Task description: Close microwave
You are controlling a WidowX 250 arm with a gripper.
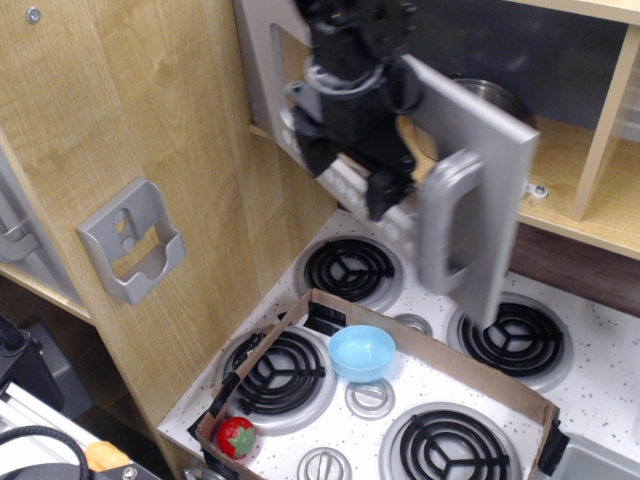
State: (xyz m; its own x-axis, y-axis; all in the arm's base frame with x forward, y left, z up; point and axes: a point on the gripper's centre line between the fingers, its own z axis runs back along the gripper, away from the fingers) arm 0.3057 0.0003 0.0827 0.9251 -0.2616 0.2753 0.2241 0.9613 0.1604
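Microwave (480,170) door sits upper centre, part-swung, free handle edge lower right, hinge upper left. Gripper (385,190) presses its outer face; fingers spread apart. Compartment lies behind, upper right.

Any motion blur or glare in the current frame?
observation.image: the gripper and the microwave door are slightly motion-smeared; the stove burners, blue bowl and strawberry stay sharp. Lighting is soft and even, with no strong glare.
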